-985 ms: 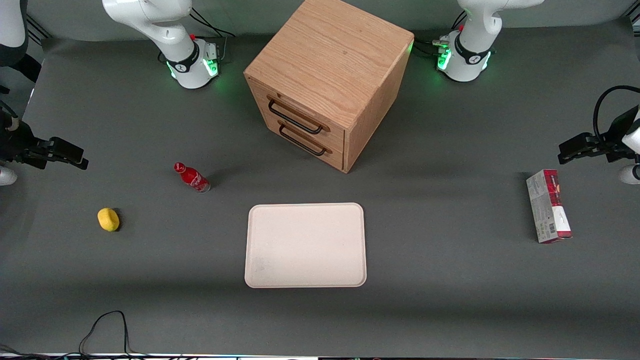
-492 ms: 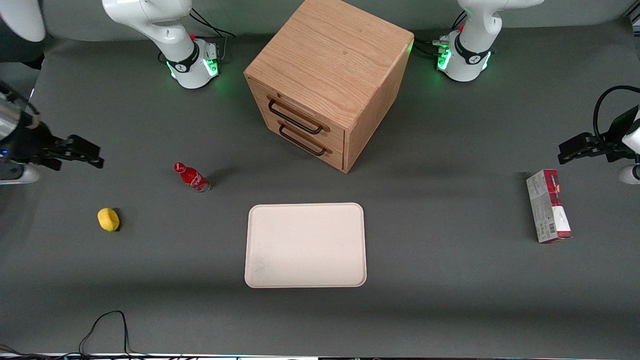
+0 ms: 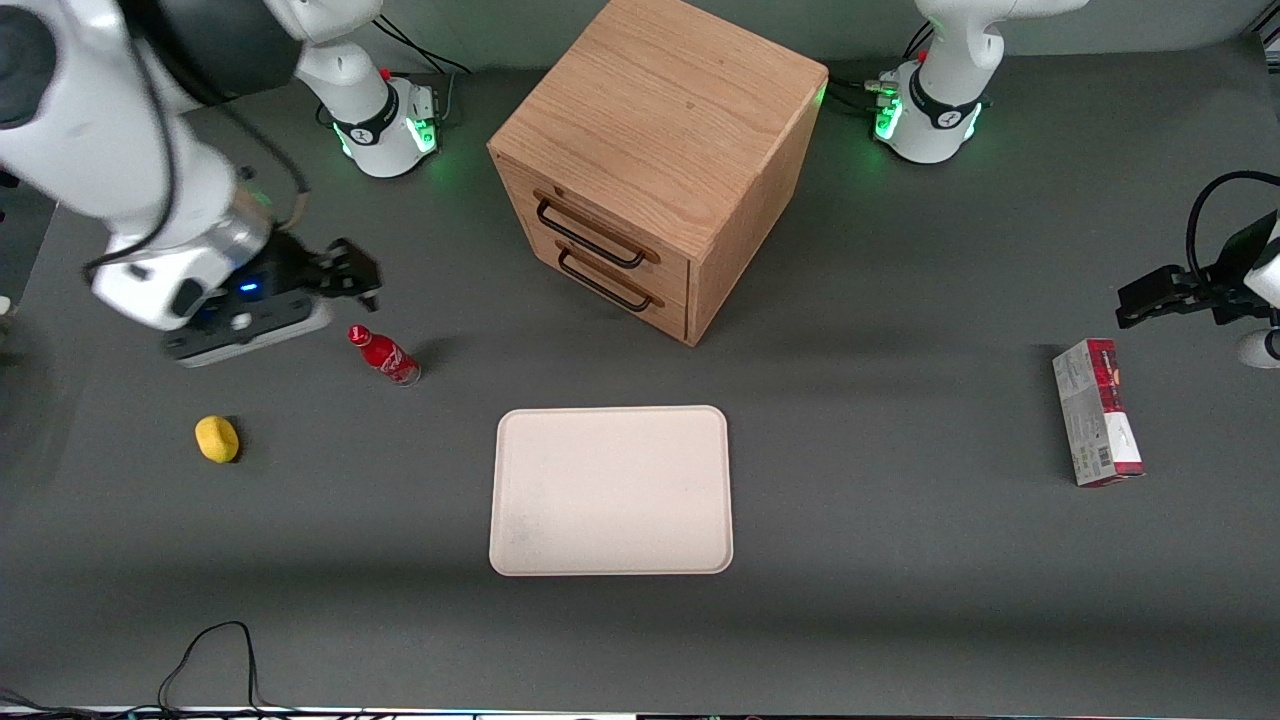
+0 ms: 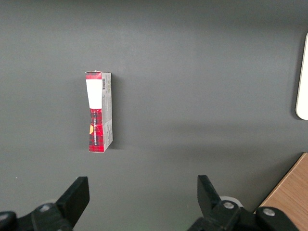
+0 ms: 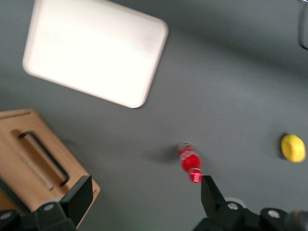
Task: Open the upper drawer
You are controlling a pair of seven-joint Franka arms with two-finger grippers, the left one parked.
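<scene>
Since the earlier frames our gripper (image 3: 350, 275) had swept in from the working arm's end of the table toward the cabinet, and it hung above the mat with its fingers (image 5: 77, 195) spread apart and nothing between them. Just beneath it, a little nearer the front camera, stood the small red bottle (image 3: 384, 354), untouched. Nearer that camera again and toward the working arm's end lay the yellow lemon-like fruit (image 3: 217, 439). Well apart from our gripper, toward the parked arm's end, stood the wooden cabinet (image 3: 660, 120), its drawer fronts turned toward us; the upper drawer (image 3: 595, 228) sat fully closed, flush with the cabinet, directly above the lower drawer (image 3: 612, 278). We had not touched either black handle. Nearer the front camera than the cabinet lay the cream tray (image 3: 611, 490). At the parked arm's end lay the red-and-grey carton (image 3: 1096, 412).
</scene>
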